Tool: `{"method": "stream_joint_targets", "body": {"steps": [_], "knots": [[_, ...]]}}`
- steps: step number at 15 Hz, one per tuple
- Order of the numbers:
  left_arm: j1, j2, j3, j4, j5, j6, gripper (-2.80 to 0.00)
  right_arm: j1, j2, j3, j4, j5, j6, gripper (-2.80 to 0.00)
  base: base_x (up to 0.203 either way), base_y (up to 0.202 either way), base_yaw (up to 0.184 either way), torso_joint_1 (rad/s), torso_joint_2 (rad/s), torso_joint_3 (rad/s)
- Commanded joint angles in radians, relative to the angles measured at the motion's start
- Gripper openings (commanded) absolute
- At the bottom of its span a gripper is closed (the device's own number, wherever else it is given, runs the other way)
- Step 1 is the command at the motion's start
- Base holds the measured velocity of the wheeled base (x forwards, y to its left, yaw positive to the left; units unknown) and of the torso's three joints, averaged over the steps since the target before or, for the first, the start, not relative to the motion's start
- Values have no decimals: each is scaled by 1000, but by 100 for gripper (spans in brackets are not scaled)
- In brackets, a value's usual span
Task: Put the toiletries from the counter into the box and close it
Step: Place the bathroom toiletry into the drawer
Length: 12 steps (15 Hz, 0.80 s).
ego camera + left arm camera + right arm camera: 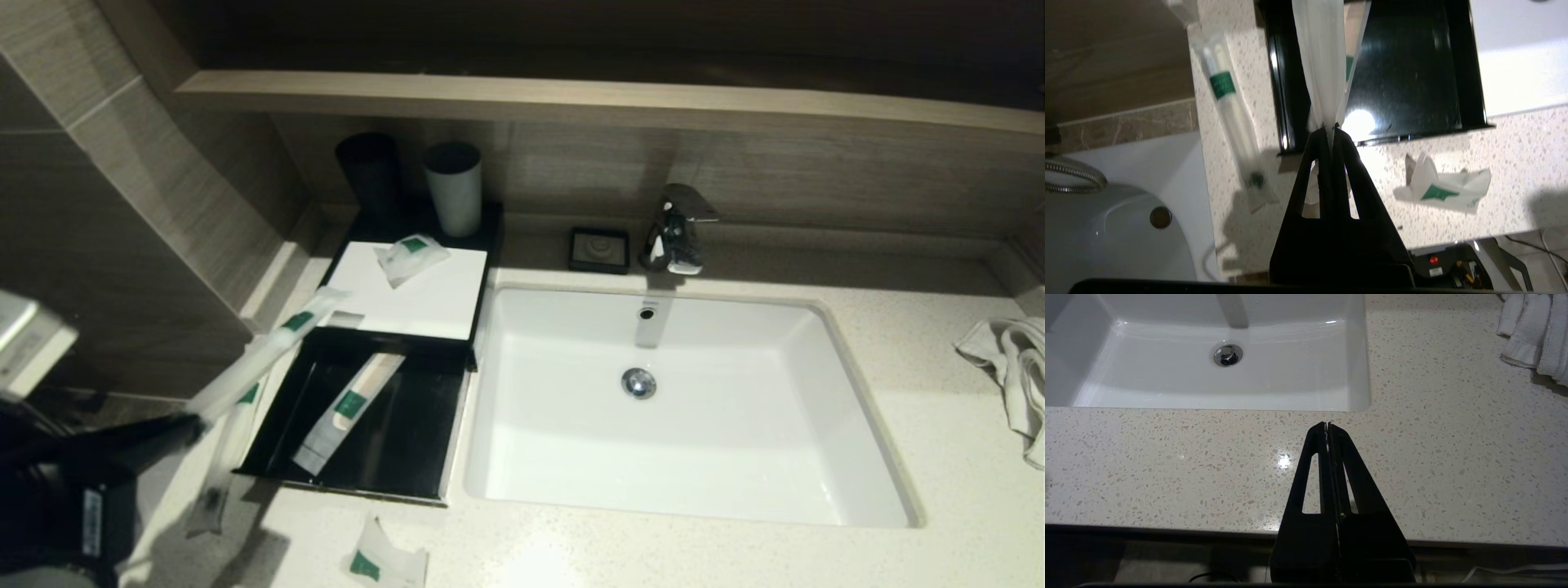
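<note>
Five toiletry packets are showing in all — three long slim tubes and, counted separately, two small sachets, which makes five. One slim tube [347, 408] is lying slantwise inside the open black drawer [408, 457] of the box [424, 306]. A second slim tube [1231, 122] is lying on the tabletop [898, 367] just beside the drawer's outer side wall. The third, the held tube [261, 355], is being pinched at its near end by the left gripper [1331, 130], whose fingers [1318, 171] are pressed together on the plastic; the tube is reaching away from the fingertips, up and over the drawer's corner towards the box's white top panel. One sachet [411, 255] is sitting on that white panel. The other sachet [384, 563] is lying crumpled on the tabletop in front of the drawer, apart from the left gripper.

The right gripper [1327, 425] is hanging over the bare tabletop in front of the sink [849, 457], its fingers closed together on nothing.

Two cups are standing behind the box — a black cup [369, 175] and a grey cup [454, 189]. One white towel [1012, 367] is lying at the far right
</note>
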Motion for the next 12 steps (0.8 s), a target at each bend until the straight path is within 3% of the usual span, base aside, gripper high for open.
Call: {"method": "stream_joint_targets", "body": {"steps": [1,7,12], "knots": [[2,-116,46,58,6,-15,-280,0,2,0,0,0,0,-280,0,0,0,0,0,0],[2,-202,164,107,13,-51,-280,0,2,0,0,0,1,-280,0,0,0,0,0,0],[1,-187,189,99,4,-68,-280,0,2,0,0,0,1,-280,0,0,0,0,0,0]]}}
